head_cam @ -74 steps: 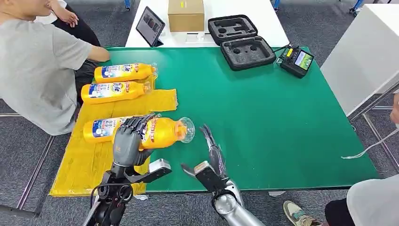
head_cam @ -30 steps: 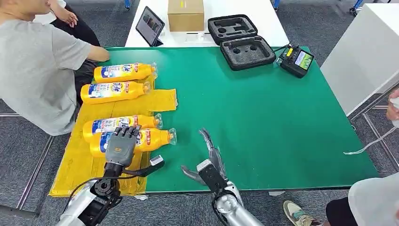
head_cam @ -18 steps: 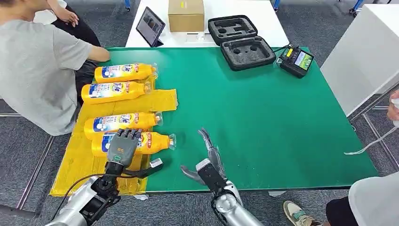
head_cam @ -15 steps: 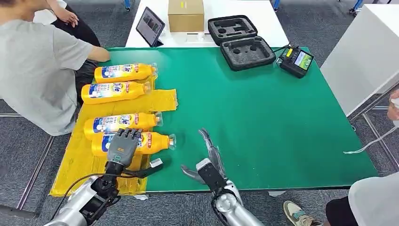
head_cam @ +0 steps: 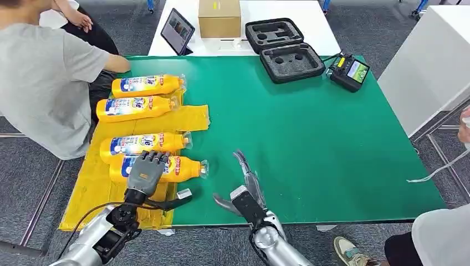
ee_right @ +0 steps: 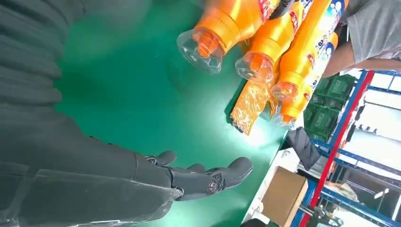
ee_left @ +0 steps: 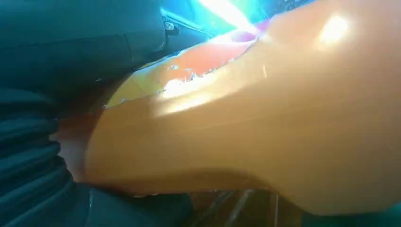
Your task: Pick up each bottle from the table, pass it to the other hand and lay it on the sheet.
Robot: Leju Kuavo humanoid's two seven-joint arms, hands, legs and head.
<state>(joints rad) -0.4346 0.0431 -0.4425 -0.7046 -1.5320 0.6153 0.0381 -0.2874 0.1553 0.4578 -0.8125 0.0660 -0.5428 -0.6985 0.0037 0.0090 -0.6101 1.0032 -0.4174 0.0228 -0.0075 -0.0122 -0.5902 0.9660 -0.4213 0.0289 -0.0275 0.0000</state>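
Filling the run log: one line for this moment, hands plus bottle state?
left hand: grips nearest bottle, lying on yellow sheet | right hand: open, empty, over green table | four bottles laid on sheet

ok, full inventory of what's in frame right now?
bottles: four, orange, lying in a row along the table's left side
sheet: one, yellow, under the bottles
table: one, green
foam case: one, black, open, far edge
controller: one, black, far right
tablet: one, dark, on the white table behind
cardboard box: one, brown, beside the tablet
person: one, grey shirt, left
left hand: grips the nearest bottle
right hand: open, empty
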